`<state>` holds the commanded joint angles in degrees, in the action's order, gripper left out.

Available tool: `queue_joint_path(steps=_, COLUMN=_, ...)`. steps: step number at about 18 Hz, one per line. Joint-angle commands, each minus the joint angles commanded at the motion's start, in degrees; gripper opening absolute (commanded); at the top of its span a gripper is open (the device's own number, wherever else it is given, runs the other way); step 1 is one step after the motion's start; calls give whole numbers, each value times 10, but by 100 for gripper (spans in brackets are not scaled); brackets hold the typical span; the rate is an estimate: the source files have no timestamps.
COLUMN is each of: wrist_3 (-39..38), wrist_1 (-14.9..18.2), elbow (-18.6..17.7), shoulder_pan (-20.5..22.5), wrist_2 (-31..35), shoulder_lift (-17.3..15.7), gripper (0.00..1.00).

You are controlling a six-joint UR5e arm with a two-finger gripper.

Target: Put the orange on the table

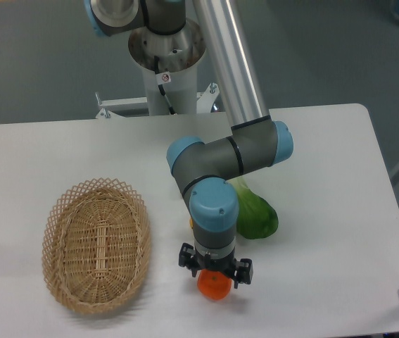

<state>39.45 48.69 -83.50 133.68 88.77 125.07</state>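
**Orange at the front edge, under the gripper**

Nearest the camera sits the orange [214,285], low at the front of the white table [326,282], directly beneath the gripper [215,280]. The wrist points straight down, and the fruit shows only as a rounded lower half below the dark gripper body, with the fingers themselves visible on either side of it. They have parted, and no longer clamp the fruit's upper sides. I cannot tell whether the orange touches the tabletop or is still just above it; any shadow beneath it is too faint to decide.

The relation that matters is vertical: the fruit lies straight below the fingers, on the tool's own axis, with bare table under it. Being round, it has no long axis to align. My judgement is that the placing is near its end, calling only for a straight lift.

Behind the wrist lies a green vegetable [255,215], near but apart. An oval wicker basket [96,243] stands well to the side.
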Motion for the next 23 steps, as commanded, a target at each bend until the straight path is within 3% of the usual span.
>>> queue_joint_path(steps=2, wrist_3=30, wrist_1=2, elbow=7, shoulder_pan=14, wrist_2=2, shoulder_lift=-25, gripper=100)
queue_joint_path(steps=7, wrist_3=44, wrist_1=16, elbow=57, shoulder_pan=24, wrist_2=20, shoulder_lift=-41, gripper=100)
queue_joint_path(steps=8, wrist_3=48, wrist_1=30, elbow=62, shoulder_pan=32, wrist_2=23, shoulder_lift=-53, gripper=100)
queue_joint_path(steps=9, wrist_3=71, wrist_1=67, elbow=72, shoulder_pan=46, wrist_2=22, shoulder_lift=-67, gripper=100)
queue_joint_path(steps=11, wrist_3=115, wrist_1=111, elbow=78, shoulder_pan=53, wrist_2=20, shoulder_lift=-83, gripper=100)
queue_joint_path(steps=15, wrist_3=155, wrist_1=155, elbow=82, shoulder_pan=76, wrist_2=16, shoulder_lift=-110, gripper=100)
queue_joint_path(steps=18, wrist_3=233, wrist_1=203, elbow=85, shoulder_pan=93, wrist_2=17, shoulder_lift=-130, gripper=100)
queue_joint_path(steps=23, wrist_3=322, wrist_1=233, elbow=85, shoulder_pan=121, wrist_2=10, shoulder_lift=-146, gripper=100)
